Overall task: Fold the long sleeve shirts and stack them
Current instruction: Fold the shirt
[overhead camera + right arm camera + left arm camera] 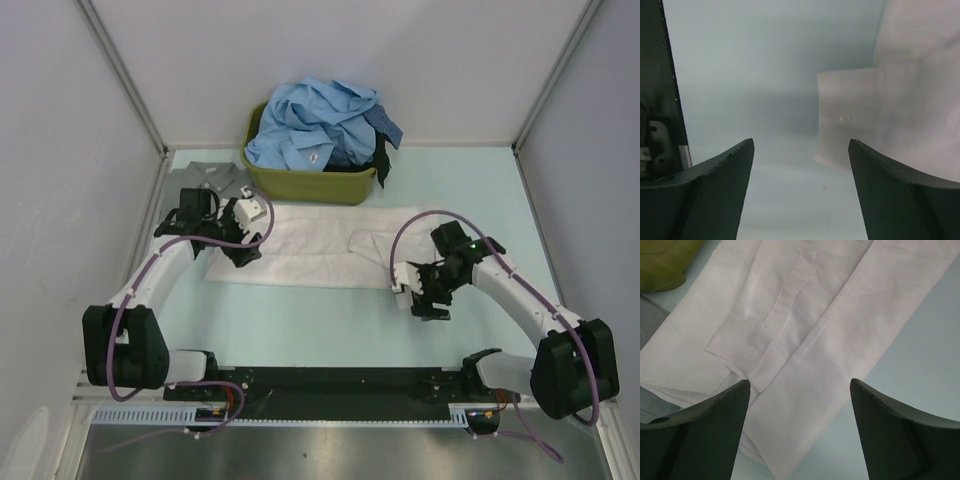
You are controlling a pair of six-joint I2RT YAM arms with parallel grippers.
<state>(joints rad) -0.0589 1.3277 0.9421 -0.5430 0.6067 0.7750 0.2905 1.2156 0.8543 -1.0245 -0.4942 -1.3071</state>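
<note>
A white long sleeve shirt (320, 245) lies flat across the table, its sleeves folded in over the body. In the left wrist view its buttoned cuff (747, 352) and folded edge lie below my open, empty left gripper (800, 405), which hovers over the shirt's left end (240, 255). My right gripper (428, 305) is open and empty just off the shirt's near right corner; a cuff with a button (845, 120) shows ahead of it. Light blue shirts (320, 120) and a dark one (385, 160) are heaped in the tub. A grey shirt (205, 175) lies folded at the back left.
The olive-green tub (310, 185) stands at the back centre, just behind the white shirt's far edge; its corner shows in the left wrist view (665, 265). White walls close in the left, right and back sides. The black arm-base rail (330, 385) runs along the near edge.
</note>
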